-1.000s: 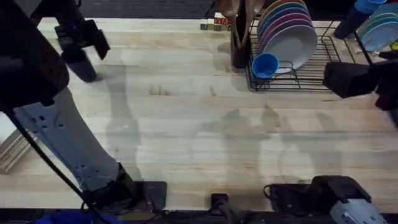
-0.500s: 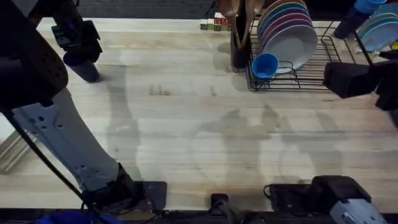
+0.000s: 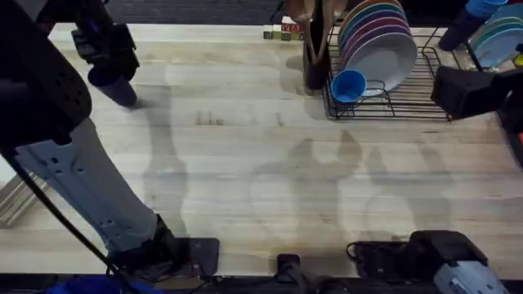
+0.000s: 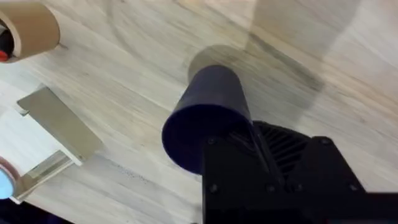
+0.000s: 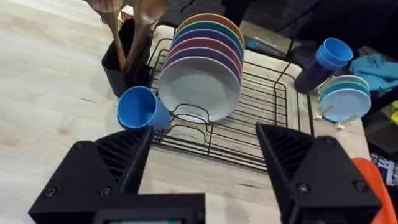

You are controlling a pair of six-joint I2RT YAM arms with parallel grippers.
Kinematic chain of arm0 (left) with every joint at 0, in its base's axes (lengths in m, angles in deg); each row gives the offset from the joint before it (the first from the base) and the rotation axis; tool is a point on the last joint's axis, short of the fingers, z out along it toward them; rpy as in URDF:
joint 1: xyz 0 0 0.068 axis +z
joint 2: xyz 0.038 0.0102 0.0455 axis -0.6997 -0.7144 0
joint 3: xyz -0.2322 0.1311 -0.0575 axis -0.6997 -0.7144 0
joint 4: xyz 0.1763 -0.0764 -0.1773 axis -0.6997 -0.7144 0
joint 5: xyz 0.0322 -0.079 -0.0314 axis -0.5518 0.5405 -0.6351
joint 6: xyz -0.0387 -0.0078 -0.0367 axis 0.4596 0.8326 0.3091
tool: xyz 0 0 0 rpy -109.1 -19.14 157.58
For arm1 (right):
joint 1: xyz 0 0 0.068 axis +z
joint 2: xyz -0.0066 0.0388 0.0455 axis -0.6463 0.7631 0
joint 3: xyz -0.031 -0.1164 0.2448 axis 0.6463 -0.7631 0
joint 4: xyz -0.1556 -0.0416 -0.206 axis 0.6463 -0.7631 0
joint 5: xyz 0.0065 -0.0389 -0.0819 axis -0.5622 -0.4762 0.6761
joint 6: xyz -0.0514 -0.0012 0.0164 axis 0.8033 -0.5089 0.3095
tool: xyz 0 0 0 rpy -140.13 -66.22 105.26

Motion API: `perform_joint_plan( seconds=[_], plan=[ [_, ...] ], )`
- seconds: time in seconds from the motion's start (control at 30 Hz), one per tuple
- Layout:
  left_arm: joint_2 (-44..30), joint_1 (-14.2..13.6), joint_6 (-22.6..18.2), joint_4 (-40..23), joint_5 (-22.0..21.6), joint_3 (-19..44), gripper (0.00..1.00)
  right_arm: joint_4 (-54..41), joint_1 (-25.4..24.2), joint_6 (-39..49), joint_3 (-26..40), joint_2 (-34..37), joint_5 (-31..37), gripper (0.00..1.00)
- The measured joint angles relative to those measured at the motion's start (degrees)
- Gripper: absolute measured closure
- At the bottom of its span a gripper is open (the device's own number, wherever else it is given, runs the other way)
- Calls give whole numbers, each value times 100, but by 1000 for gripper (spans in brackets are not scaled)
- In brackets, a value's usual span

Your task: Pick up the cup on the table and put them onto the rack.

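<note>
Overhead, the left gripper (image 3: 110, 61) sits at the far left part of the table (image 3: 245, 163), its jaws pinching a dark navy cup (image 3: 114, 86) that hangs tilted just below them, the cup's lower end close to or on the wood; I cannot tell which. In the left wrist view the same cup (image 4: 208, 118) lies between the black fingers (image 4: 273, 168), its open mouth turned toward the camera and its closed end pointing away from the jaws toward the wood. Beyond the jaws and off to one side are a brown cylindrical holder with things in it and a flat metal bracket (image 4: 56, 130).

The right gripper (image 3: 470, 90) hovers at the near right corner of the rack (image 3: 409, 102). In the right wrist view its two fingers (image 5: 106, 168) stand spread wide with nothing between them. Ahead of the open jaws is the black wire rack (image 5: 261, 124), carrying a row of upright plates (image 5: 205, 68) with a white one in front. A light blue cup (image 5: 140, 109) lies on its side at the rack's near corner, just ahead of one finger. A black utensil holder (image 5: 127, 59) with wooden spoons stands beside the rack, farther from the jaws. Past the rack are another blue cup (image 5: 326, 59) and a small stack of pale blue plates (image 5: 342, 99).
</note>
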Motion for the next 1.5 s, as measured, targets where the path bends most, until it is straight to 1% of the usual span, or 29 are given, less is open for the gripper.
perform_joint_plan(
  seconds=[0.43,0.6,0.93,1.13,1.23,1.37,1.5],
  plan=[
    [1105,-950,-290,-177,-28,0,958,2,0,278,0,0,13,5],
    [1455,-1292,-430,-193,-44,0,960,1,0,414,0,1,13,5],
    [2066,-2030,-582,-207,-23,0,960,0,0,529,0,1,13,5],
    [2259,-2469,-583,-207,-24,0,960,0,0,504,0,1,13,5],
    [2294,-2757,-599,-209,-24,0,960,0,0,490,0,0,13,5],
    [2302,-3210,-650,-212,-25,0,960,0,0,486,0,1,11,5],
    [2303,-3561,-731,-237,-24,0,960,0,0,486,0,2,10,5]
  ],
)
